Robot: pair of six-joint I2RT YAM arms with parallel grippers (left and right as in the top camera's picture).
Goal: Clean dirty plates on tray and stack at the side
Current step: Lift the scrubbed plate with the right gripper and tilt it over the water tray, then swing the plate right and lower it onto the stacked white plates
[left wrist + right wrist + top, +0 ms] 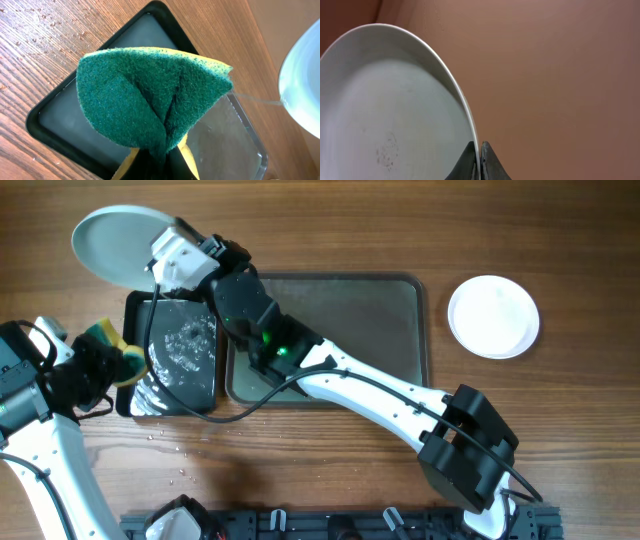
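My right gripper (166, 266) (479, 146) is shut on the rim of a pale bluish plate (120, 240) (385, 100), held tilted off the table at the far left. A faint dark smudge (387, 150) shows on its face. My left gripper (100, 365) (165, 167) is shut on a folded green and yellow sponge (118, 350) (145, 95), just left of the small black tray. The sponge hides most of the fingers. The large grey-green tray (380, 320) lies mid-table, my right arm crossing its left part. A white plate (493, 316) sits on the table to its right.
A glossy black tray (180, 365) (37, 125) with water in it lies left of the large tray, under the held plate's near edge (305, 90). Water drops dot the wood near it. The right arm's base (470, 450) stands at the front right.
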